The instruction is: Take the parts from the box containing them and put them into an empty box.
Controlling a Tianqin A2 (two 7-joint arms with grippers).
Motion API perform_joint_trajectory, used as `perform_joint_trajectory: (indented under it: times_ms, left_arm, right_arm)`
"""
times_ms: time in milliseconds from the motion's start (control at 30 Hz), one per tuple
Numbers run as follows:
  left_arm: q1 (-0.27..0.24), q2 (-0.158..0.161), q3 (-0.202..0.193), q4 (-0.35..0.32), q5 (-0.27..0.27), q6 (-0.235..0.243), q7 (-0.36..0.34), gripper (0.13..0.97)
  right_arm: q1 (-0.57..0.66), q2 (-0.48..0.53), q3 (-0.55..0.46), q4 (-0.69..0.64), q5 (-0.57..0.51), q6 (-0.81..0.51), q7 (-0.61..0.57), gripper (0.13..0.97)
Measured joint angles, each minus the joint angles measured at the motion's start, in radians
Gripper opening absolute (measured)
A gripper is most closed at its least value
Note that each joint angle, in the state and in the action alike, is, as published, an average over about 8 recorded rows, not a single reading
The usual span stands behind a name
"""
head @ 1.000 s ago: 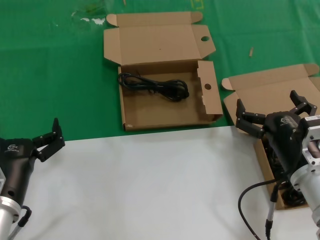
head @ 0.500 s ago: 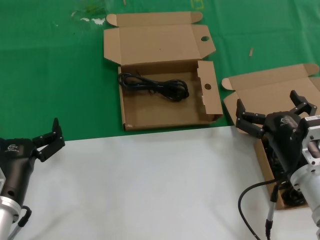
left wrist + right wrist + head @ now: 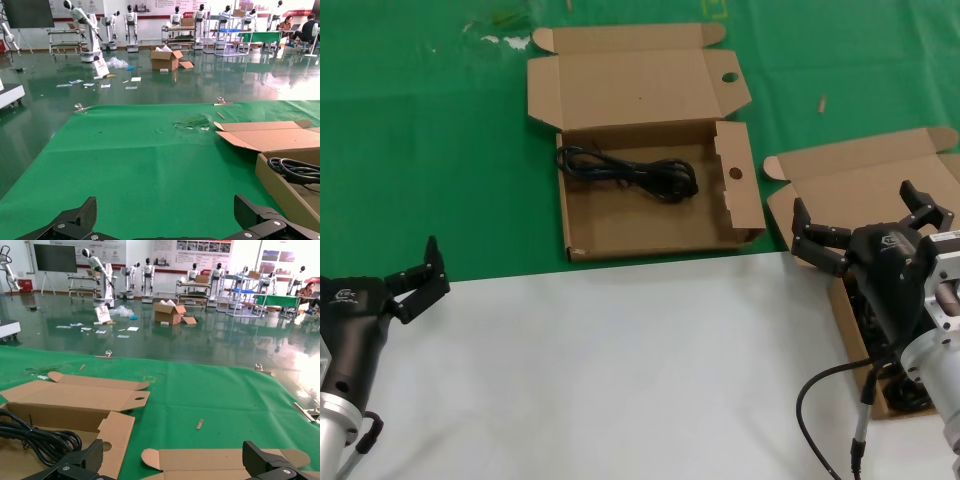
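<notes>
Open green cloth (image 3: 430, 150) lay between the left gripper (image 3: 420, 275) and the holed box (image 3: 650, 235), nothing blocking. That box's raised side flap (image 3: 738, 185) walled off the right gripper (image 3: 865, 235), which hovered open-fingered over the plain box (image 3: 860, 180).

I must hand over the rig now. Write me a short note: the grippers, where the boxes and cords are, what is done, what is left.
Left gripper: open, empty, hanging at the white table's left edge.
Right gripper: open, empty, hanging over the plain-lidded box at the right.
Holed box: open on the green cloth; one black cord lies inside.
The plain-lidded box holds dark cords, mostly hidden behind the right arm.
Done: one cord lies in the holed box.
Left: grasp the cords in the right box and carry them over; how many are left there I cannot tell.
</notes>
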Motion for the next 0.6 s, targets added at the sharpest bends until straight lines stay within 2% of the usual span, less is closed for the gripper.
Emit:
perform_joint_trajectory:
  times_ms: [600]
  left_arm:
    - [0.000, 0.000, 0.000, 0.000, 0.000, 0.000, 0.000, 0.966]
  right_arm:
    - [0.000, 0.000, 0.000, 0.000, 0.000, 0.000, 0.000, 0.966]
